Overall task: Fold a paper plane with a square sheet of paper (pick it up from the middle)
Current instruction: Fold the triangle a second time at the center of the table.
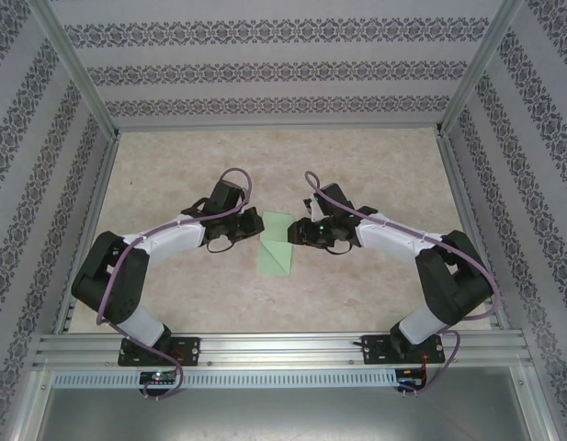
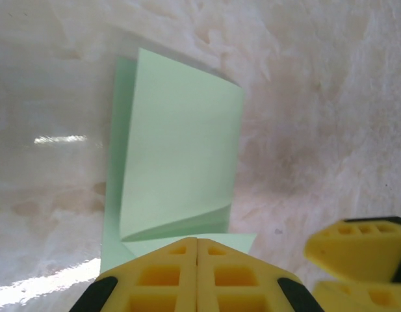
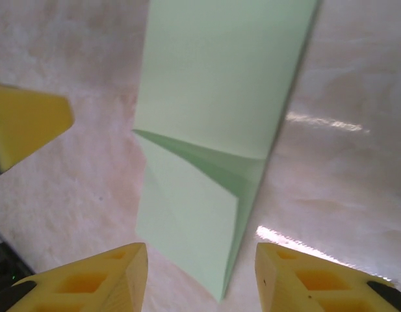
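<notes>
Showing one part-folded paper sheet [image 1: 277, 246] | left pincer [image 2: 197, 242] closed | right pincer [image 3: 200, 250] parted, straddling it

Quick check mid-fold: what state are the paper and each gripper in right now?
paper: partly folded, top layer still bulging at the fold, not yet a plane.
left gripper: shut, tips at the paper's edge.
right gripper: open, one finger on either side of the paper's corner.
</notes>
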Available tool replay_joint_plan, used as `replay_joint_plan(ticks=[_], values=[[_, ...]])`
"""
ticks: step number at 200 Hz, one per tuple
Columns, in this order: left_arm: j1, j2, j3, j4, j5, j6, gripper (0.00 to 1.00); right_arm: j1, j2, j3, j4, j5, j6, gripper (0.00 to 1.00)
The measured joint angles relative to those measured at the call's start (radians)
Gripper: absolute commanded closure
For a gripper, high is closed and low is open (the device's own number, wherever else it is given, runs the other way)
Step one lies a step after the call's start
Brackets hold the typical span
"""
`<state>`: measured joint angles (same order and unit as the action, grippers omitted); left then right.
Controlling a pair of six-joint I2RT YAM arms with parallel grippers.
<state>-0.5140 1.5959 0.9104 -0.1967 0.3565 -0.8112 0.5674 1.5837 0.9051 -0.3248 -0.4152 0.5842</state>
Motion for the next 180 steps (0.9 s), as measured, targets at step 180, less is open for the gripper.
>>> replay_joint_plan(ticks=[180], values=[[-0.045,0.143,0.0,0.02,0.042,-0.001,0.96,0.022,0.166,-0.024,0.127,-0.057,0.059,0.53]])
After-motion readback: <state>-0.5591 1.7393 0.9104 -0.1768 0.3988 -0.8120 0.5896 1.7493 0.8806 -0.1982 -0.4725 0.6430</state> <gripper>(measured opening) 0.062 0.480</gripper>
